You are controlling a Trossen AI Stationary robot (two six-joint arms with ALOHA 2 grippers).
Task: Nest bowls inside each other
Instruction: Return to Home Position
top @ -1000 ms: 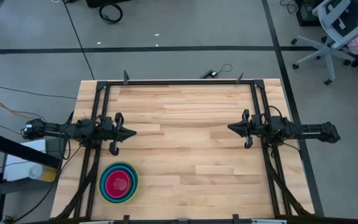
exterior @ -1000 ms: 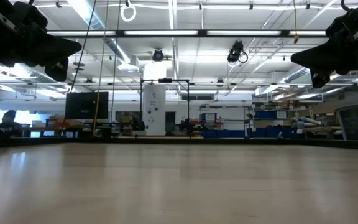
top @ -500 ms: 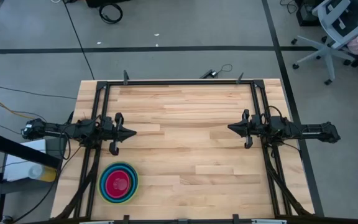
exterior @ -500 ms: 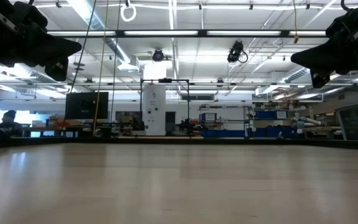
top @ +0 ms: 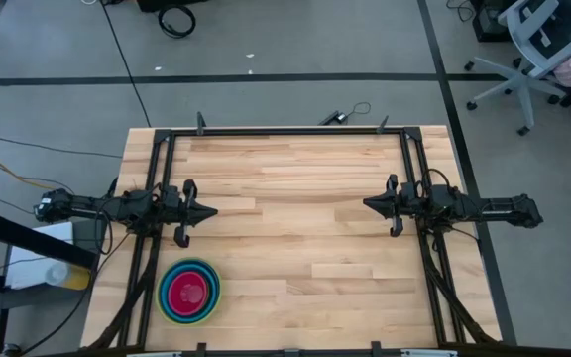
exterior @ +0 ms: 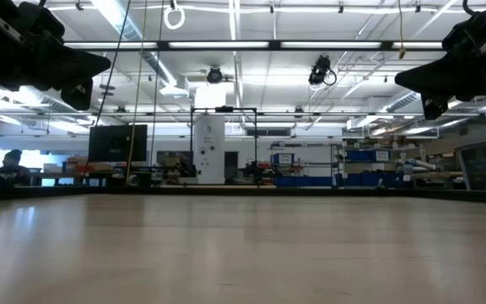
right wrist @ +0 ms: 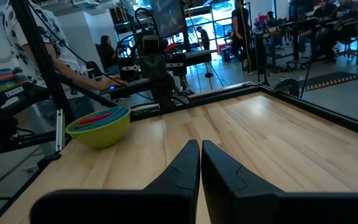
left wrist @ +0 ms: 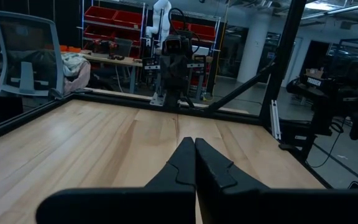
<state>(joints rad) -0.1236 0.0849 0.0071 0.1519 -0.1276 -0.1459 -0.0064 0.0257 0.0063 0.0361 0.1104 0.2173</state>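
The bowls (top: 189,291) stand nested in one stack near the table's near-left corner, resting by the base of the lime-green outer bowl. Blue rings and a magenta-red bowl show inside it. The right wrist view shows the stack (right wrist: 99,127) from the side, coloured rims peeking above the green one. My left gripper (top: 211,210) is shut and hangs level above the table's left side, a little beyond the stack toward the far edge. My right gripper (top: 367,205) is shut and hangs level at the right side, far from the bowls. Both point toward the table's middle and hold nothing.
A black frame (top: 285,131) runs along the table's far edge and down both sides. The bare wooden middle of the table (top: 295,228) lies between the two grippers. A person (right wrist: 48,56) stands beyond the table's left side. An office chair (top: 538,50) stands off the table.
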